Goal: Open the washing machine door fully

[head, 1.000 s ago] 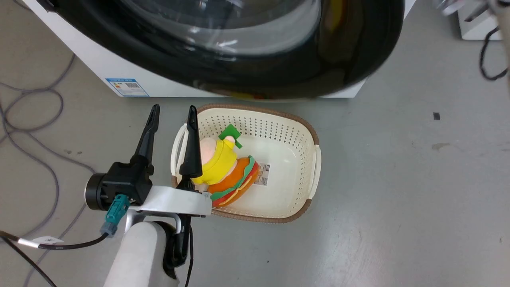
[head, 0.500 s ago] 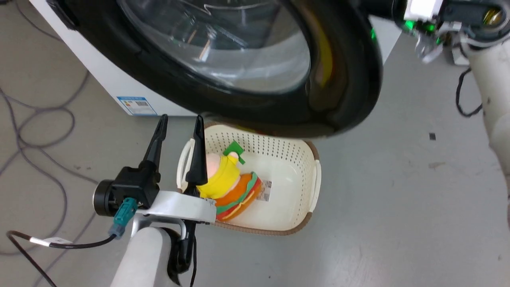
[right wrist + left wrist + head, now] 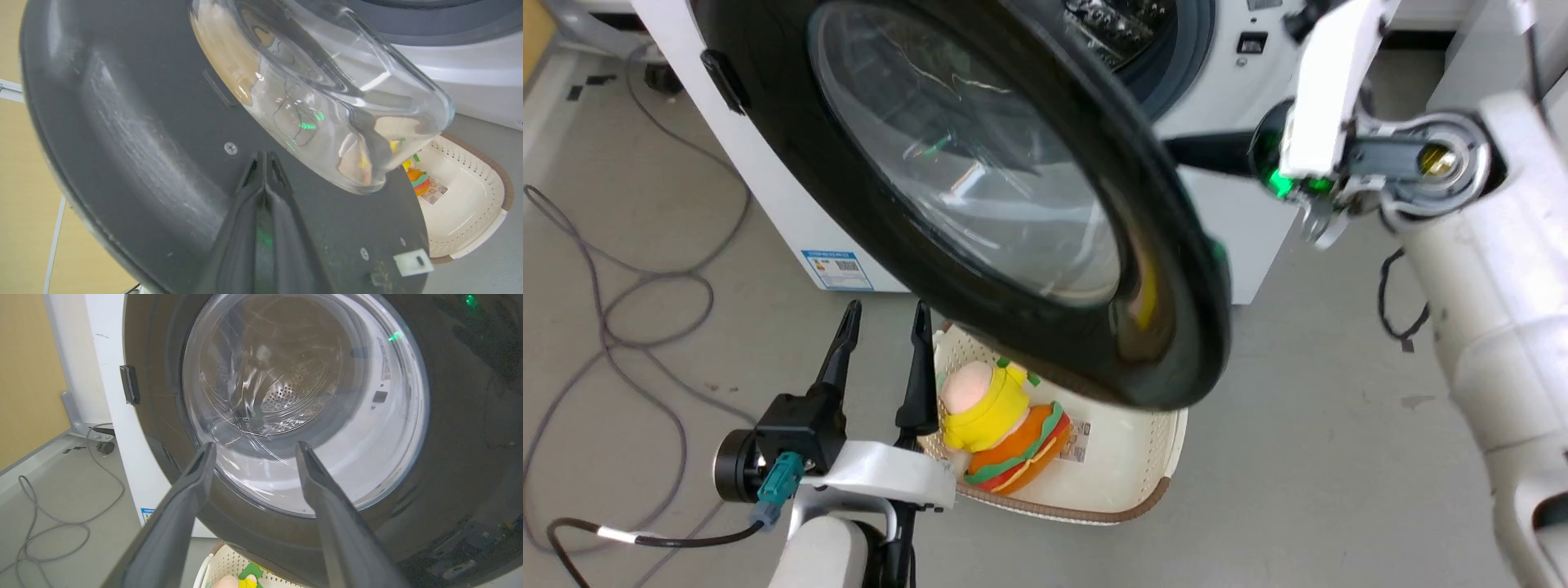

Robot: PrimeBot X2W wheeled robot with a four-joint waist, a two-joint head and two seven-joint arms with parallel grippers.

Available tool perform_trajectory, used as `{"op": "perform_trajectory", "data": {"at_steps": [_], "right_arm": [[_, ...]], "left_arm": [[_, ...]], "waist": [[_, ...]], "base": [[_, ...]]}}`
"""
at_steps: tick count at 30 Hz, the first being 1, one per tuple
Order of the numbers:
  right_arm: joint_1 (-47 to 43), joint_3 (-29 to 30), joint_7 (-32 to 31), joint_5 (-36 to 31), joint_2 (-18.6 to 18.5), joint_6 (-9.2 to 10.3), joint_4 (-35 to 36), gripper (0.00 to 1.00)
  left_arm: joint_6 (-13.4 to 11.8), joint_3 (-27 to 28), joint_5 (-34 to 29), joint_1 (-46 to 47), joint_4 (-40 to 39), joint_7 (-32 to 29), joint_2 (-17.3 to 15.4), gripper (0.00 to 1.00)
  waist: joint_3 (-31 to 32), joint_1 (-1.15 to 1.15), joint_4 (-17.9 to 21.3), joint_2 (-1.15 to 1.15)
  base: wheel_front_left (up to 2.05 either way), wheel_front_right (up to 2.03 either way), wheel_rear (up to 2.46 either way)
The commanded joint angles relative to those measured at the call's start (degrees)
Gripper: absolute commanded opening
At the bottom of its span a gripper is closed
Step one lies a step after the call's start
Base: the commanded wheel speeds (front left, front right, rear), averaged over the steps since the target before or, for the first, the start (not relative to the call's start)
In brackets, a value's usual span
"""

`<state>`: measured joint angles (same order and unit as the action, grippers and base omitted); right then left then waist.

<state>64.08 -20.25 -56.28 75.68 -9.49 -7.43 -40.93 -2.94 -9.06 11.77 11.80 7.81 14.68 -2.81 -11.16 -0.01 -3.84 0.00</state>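
Glossy black rings the washing machine door (image 3: 964,188) around bulging clear glass.

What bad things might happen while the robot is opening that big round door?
1. The right gripper is shut and only pushes its tips against the back of the washing machine door, so it may slide off.
2. The open left gripper hovers in front of the door's outer side. If the door swings further, it might bump those fingers.
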Motion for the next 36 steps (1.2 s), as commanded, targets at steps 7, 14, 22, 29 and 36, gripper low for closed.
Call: {"op": "perform_trajectory", "data": {"at_steps": [7, 14, 22, 29, 36], "right_arm": [[-5.7, -0.4, -2.3, 1.2, 2.3, -0.06, 4.6, 0.00], [-9.9, -0.8, -4.6, 2.4, 3.6, -0.06, 9.3, 0.00], [-16.2, 0.7, -2.0, 2.6, 3.8, -0.06, 15.7, 0.00], [-26.8, 7.3, 13.1, 1.0, 3.5, -0.06, 23.1, 1.00], [-39.5, 15.1, 31.9, -3.6, 4.2, -0.06, 27.5, 1.00]], "left_arm": [[-0.2, 0.7, -0.7, -2.2, 0.1, 0.3, -0.1, 1.00], [-0.1, 1.2, -0.9, -2.8, 0.2, 0.3, -0.1, 1.00], [-0.2, 0.9, -1.0, -3.1, 0.3, 0.3, -0.1, 1.00], [-0.3, 1.2, -0.8, -3.2, 0.3, 0.3, -0.1, 1.00], [0.2, 2.3, -1.4, -3.9, 1.1, 0.3, -0.1, 1.00]], "waist": [[1.5, 0.01, 0.0, 0.00], [1.7, 0.01, 0.0, 0.00], [2.2, 0.01, 0.1, 0.00], [2.6, 0.01, 0.9, 0.00], [3.9, 0.01, 2.4, 0.00]], "base": [[0.00, 0.00, 0.00], [0.00, 0.00, 0.00], [0.00, 0.00, 0.00], [0.00, 0.00, 0.00], [0.00, 0.00, 0.00]]}}
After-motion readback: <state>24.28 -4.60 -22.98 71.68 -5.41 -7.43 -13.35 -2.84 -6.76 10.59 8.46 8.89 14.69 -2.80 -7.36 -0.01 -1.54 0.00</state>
